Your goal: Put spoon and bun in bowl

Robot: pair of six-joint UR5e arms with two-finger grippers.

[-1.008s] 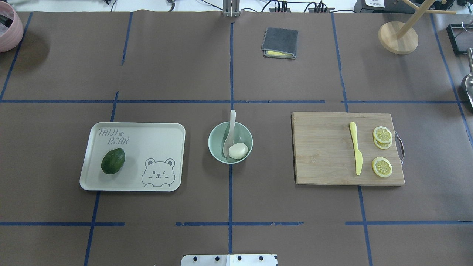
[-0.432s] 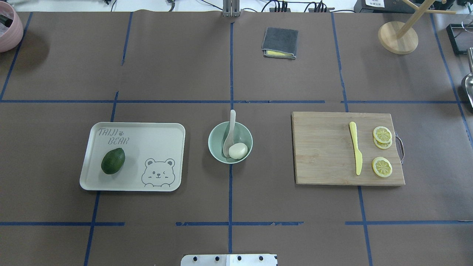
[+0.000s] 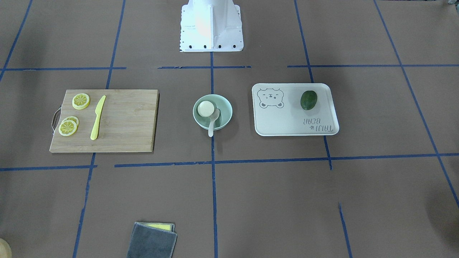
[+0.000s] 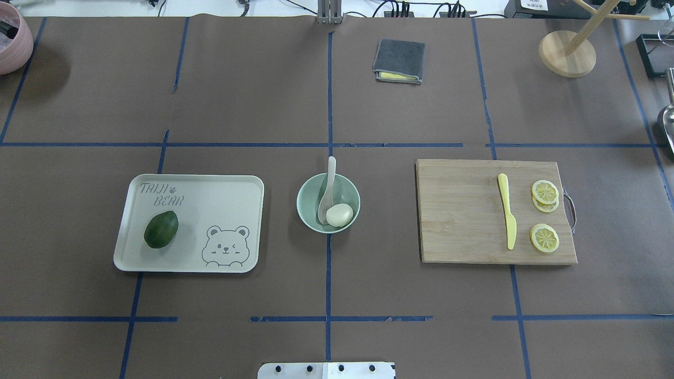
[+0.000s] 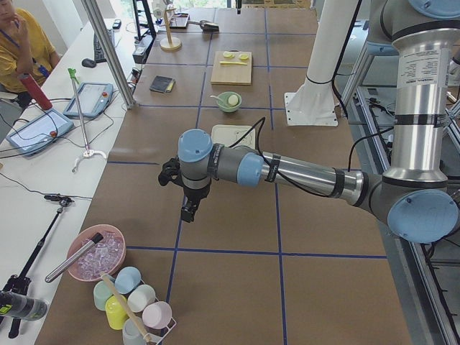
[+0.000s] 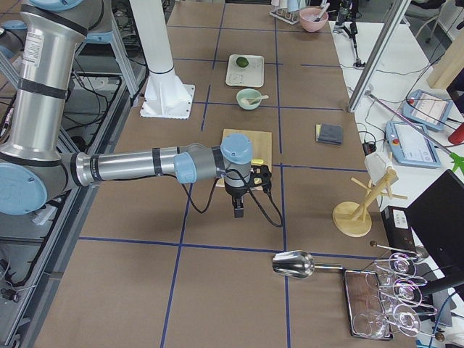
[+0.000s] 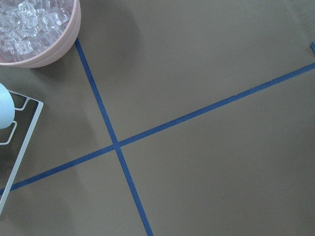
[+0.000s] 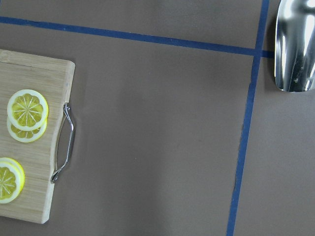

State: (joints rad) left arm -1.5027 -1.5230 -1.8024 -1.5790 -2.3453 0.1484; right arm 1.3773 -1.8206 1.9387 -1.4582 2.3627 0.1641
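The pale mint-green bowl (image 4: 304, 210) stands at the table's middle, also in the front-facing view (image 3: 226, 107). The white bun (image 4: 339, 215) lies inside it. The off-white spoon (image 4: 330, 179) rests with its scoop in the bowl beside the bun, and its handle sticks out over the far rim. My left gripper (image 5: 188, 208) hangs over the table's left end, far from the bowl. My right gripper (image 6: 238, 212) hangs beyond the cutting board at the right end. Both show only in the side views, so I cannot tell whether they are open or shut.
A cream bear tray (image 4: 221, 189) with an avocado (image 4: 161, 229) lies left of the bowl. A wooden cutting board (image 4: 458, 216) with a yellow knife (image 4: 507, 216) and lemon slices (image 4: 544, 238) lies right. A grey cloth (image 4: 399, 60), pink ice bowl (image 7: 44, 39) and metal scoop (image 8: 294, 46) sit at the edges.
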